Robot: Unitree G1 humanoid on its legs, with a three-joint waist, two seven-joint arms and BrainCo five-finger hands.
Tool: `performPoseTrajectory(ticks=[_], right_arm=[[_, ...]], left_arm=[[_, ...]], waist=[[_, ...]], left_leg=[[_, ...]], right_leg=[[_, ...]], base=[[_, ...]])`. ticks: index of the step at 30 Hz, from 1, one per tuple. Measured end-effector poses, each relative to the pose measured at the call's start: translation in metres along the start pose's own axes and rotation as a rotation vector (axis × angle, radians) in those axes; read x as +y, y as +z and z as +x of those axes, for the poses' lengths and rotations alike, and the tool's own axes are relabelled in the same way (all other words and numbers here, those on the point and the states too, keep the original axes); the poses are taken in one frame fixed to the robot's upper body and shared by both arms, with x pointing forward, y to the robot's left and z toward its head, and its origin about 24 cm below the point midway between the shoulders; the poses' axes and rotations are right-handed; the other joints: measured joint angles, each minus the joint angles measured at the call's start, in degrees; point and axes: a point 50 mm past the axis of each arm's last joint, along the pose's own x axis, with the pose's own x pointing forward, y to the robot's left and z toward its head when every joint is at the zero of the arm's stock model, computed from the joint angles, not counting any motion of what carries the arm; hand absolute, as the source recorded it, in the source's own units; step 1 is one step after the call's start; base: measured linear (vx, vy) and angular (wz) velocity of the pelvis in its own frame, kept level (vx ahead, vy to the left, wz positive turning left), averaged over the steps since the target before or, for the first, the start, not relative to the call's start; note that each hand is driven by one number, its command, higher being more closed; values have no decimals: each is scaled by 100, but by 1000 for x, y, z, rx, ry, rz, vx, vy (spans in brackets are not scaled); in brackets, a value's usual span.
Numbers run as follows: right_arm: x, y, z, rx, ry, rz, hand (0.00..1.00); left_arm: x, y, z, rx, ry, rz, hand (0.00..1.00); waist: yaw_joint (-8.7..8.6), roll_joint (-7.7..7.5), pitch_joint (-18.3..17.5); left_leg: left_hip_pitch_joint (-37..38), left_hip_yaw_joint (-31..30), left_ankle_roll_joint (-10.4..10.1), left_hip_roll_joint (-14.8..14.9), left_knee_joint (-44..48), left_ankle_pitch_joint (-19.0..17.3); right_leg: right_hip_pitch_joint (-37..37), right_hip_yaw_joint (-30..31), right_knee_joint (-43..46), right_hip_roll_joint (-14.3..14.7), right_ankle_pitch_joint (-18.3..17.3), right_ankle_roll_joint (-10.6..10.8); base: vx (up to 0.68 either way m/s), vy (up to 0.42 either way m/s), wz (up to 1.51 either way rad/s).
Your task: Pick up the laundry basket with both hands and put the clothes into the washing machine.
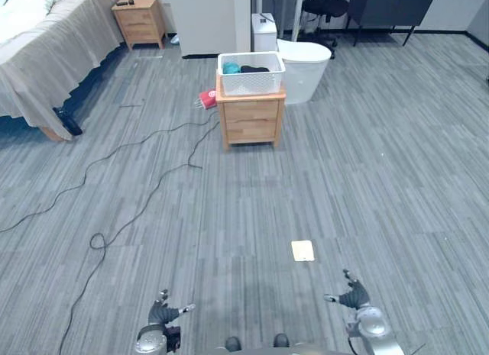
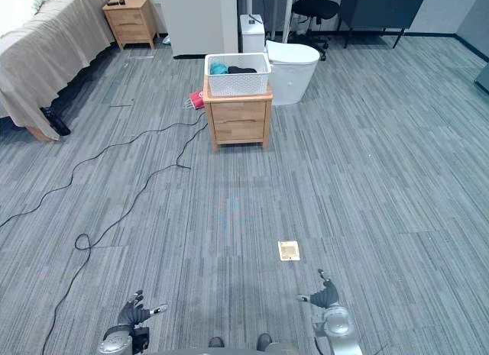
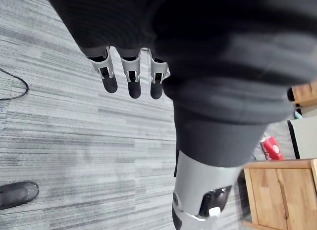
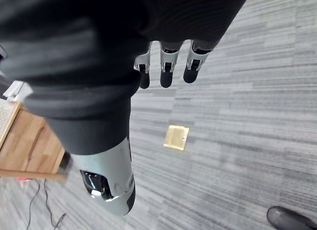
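Plainly, the white perforated plastic laundry basket [image 1: 252, 82], with blue and black clothes [image 1: 231, 68] inside, was seen well ahead of both hands on a light wooden two-drawer cabinet [image 1: 250, 120], long axis crosswise. The left hand [image 1: 162, 313] and right hand [image 1: 353, 296] were held loosely spread, empty, about equally far.

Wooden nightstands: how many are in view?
2. One nightstand carries the white laundry basket mid-floor; the other stands beside the bed, far left. More may be hidden.
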Motion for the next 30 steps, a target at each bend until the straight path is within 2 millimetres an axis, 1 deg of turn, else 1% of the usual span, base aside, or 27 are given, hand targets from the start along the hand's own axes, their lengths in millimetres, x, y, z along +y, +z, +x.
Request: performPoseTrajectory(ticks=[3,7,12,17,21,27,30], right_arm=[[-5,-10,-1,43,-17,70,0],[-12,-20,-1,93,-51,161,0],[-17,-16,2,90,-76,217,0],[-23,-13,4,85,-105,277,0],[-23,-8,6,72,-107,301,0],[-22,-9,5,80,-129,339,0],[-19,1,9,58,-122,363,0]], left_arm=[[3,1,1,-2,8,-4,0],[10,1,1,-2,31,-12,0],[12,2,2,-5,34,-8,0],[11,4,2,-7,32,-12,0],[11,2,2,-1,32,-17,0],[7,1,1,2,25,-40,0],[5,7,1,-20,23,-74,0]], waist=[[-7,-19,-20],[-3,-63,-46],[-7,-49,-48],[-9,-37,-50],[-5,-19,-39],[5,16,-4],[42,-15,57]], left_leg=[[8,-54,-6,-17,-144,84],[3,-121,-16,-25,-182,100],[4,-193,27,-46,-229,143],[2,-259,21,-54,-294,176],[2,-257,21,-54,-296,175],[-56,-188,22,-52,-287,164],[-524,-48,82,-11,161,-64]], right_leg=[[-35,-50,-14,-1,4,-5],[-40,-147,-62,-1,11,-16],[14,-204,-112,-6,11,-16],[22,-273,-135,-8,11,-15],[21,-267,-135,-8,10,-14],[-45,-200,-128,-11,0,-3],[-424,-80,38,-23,-37,49]], base=[[-21,-10,9],[3,-12,8],[27,-6,6],[5,-4,7],[-8,-1,0],[-27,-1,-3],[-34,3,-24]])
